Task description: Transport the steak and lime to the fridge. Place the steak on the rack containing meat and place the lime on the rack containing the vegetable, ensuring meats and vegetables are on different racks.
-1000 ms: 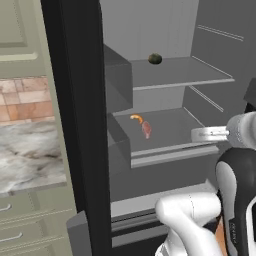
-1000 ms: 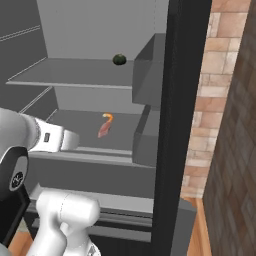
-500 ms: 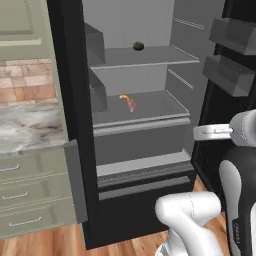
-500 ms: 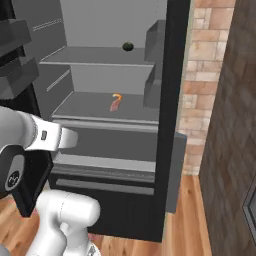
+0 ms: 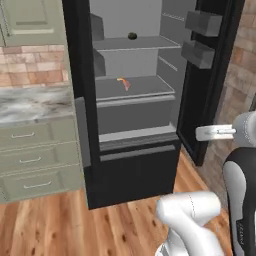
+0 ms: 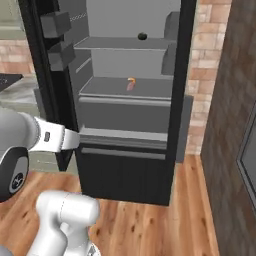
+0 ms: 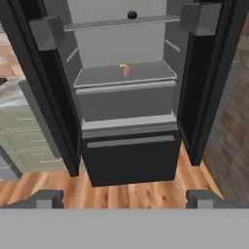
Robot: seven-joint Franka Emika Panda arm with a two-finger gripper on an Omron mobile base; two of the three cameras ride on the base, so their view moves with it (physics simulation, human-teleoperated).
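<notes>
The fridge (image 5: 135,175) is matt black outside with smooth grey racks (image 7: 124,75), beside a veined marble counter (image 5: 30,105), rough red brick wall (image 6: 205,75) and glossy wooden floor (image 7: 131,192).

Big round white plastic arm (image 5: 190,220) with shiny, smooth skin. Dark grey joint rings. Small black marks on one grey joint cap (image 6: 17,181).

The fridge (image 5: 135,175) is black outside with grey racks (image 5: 135,87). A reddish-orange item (image 5: 123,83) lies below a dark round one (image 5: 132,36). The worktop (image 5: 30,105) is grey-veined marble over pale green drawers (image 5: 35,160); the floor (image 5: 60,225) is orange wood.
</notes>
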